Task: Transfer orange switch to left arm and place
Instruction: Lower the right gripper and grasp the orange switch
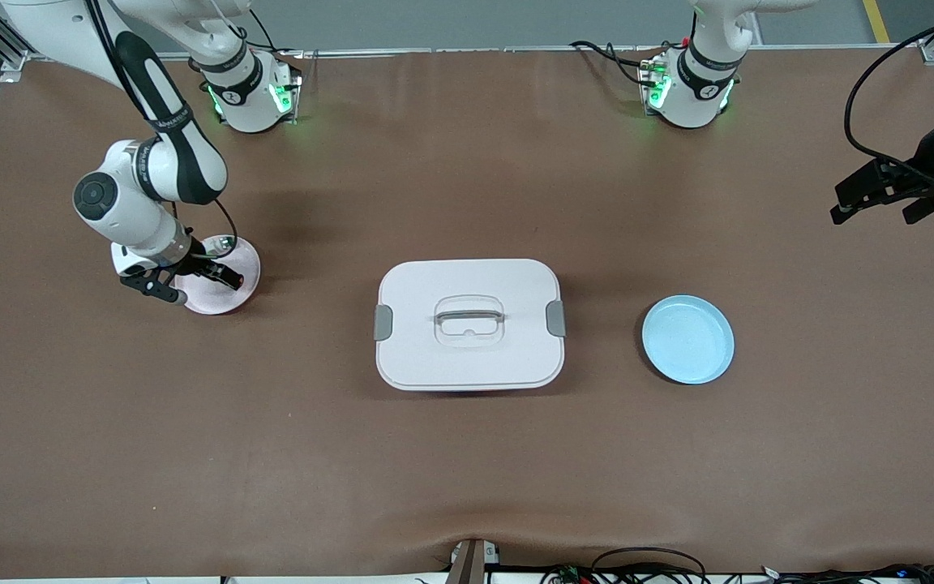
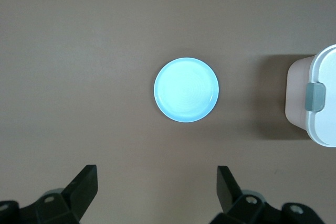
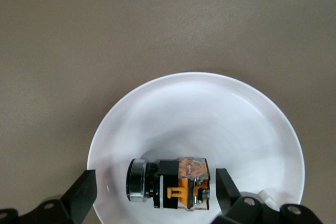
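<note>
The orange switch (image 3: 170, 184) lies on its side on the pink plate (image 1: 228, 302), which looks white in the right wrist view (image 3: 210, 114). It has a black body, orange markings and a silver-rimmed cap. My right gripper (image 1: 209, 289) (image 3: 156, 182) is low over that plate and open, one finger on each side of the switch, with gaps between them. The white box (image 1: 469, 324) (image 2: 320, 103) sits mid-table. My left gripper (image 1: 872, 212) (image 2: 156, 174) hangs open and empty, high over the left arm's end of the table.
A blue plate (image 1: 687, 339) (image 2: 186, 89) lies between the box and the left arm's end of the table. The small green-and-silver wrist camera of my right gripper is above the pink plate's edge, on the side toward the robot bases. Brown table surface surrounds everything.
</note>
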Robot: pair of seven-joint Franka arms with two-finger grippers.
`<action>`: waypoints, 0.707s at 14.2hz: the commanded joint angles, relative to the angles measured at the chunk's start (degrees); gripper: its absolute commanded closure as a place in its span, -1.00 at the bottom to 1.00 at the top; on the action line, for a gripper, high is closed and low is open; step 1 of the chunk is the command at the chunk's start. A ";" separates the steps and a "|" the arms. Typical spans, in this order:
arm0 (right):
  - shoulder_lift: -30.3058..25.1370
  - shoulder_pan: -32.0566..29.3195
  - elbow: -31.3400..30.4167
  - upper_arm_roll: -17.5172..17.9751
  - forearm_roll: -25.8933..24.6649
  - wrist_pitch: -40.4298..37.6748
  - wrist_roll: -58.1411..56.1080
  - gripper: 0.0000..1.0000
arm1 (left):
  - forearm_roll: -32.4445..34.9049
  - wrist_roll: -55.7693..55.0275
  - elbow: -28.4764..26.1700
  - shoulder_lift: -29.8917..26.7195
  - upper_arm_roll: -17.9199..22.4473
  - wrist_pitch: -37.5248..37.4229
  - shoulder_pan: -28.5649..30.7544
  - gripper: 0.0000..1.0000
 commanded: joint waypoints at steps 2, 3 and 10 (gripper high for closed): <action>0.84 0.73 -1.04 0.05 1.44 1.69 0.84 -1.00 | 1.18 0.59 1.60 0.78 0.10 -1.22 0.00 -1.00; 1.01 0.73 -1.66 0.05 1.44 2.83 0.84 -1.00 | 1.10 0.59 1.60 0.78 0.10 -1.22 0.00 -1.00; 2.60 0.64 -2.10 0.05 1.44 4.51 0.84 -1.00 | 1.09 0.68 1.60 0.78 0.10 -1.22 0.00 -1.00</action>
